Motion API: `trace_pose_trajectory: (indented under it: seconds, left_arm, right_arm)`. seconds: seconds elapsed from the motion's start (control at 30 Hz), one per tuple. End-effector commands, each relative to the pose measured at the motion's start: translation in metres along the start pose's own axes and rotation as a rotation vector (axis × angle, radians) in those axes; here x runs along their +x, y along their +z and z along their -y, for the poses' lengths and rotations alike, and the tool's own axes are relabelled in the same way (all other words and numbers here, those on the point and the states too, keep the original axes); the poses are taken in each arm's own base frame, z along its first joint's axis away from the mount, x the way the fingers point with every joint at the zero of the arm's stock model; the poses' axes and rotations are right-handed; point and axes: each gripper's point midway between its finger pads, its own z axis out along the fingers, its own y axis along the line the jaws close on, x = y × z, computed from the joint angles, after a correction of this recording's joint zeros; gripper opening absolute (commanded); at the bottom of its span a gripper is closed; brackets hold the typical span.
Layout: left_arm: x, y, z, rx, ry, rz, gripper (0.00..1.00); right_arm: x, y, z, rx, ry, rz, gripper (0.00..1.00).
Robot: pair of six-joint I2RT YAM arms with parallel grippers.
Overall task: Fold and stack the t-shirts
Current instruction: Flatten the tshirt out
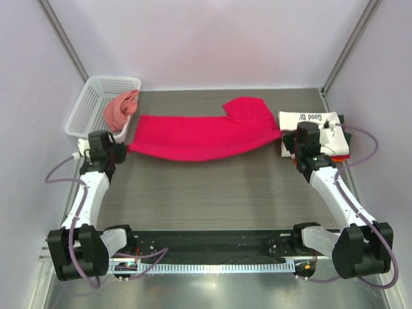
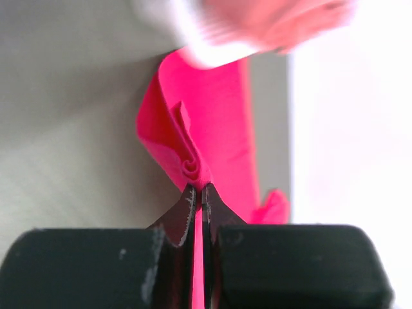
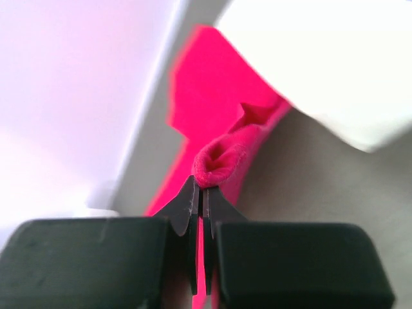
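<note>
the only writing i can read is black lettering on the white t-shirt (image 1: 312,118) at the right side of the bench (image 1: 212,187). upside down in the top view, it says "good", then two letters like "ol".

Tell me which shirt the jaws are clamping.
The crimson-red shirt, pinched at both ends. The white printed shirt lies folded at right; the salmon one sits in the basket.
</note>
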Motion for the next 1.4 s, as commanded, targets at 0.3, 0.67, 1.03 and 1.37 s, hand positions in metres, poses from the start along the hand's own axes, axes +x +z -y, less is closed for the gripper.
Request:
trace_pose_trajectory:
  seconds: [0.3, 0.67, 1.03, 1.37]
  left_arm:
    - [-0.003, -0.025, -0.078, -0.141, 0.059, 0.007, 0.0]
    - [0.017, -0.039, -0.157, -0.24, 0.1, 0.01, 0.0]
    - [0.011, -0.048, -0.145, -0.188, 0.085, 0.044, 0.0]
    - [-0.046, -0.024, 0.014, -0.083, -0.023, 0.088, 0.0]
  right_arm:
    - [0.011, -0.036, 0.07, 0.074, 0.026, 0.019, 0.01]
    - [0.049, -0.063, 0.15, 0.136, -0.006, -0.076, 0.02]
    - [0.044, -0.071, 0.151, 0.12, 0.003, -0.053, 0.02]
    - [-0.069, -0.026, -0.078, -0.048, -0.021, 0.176, 0.01]
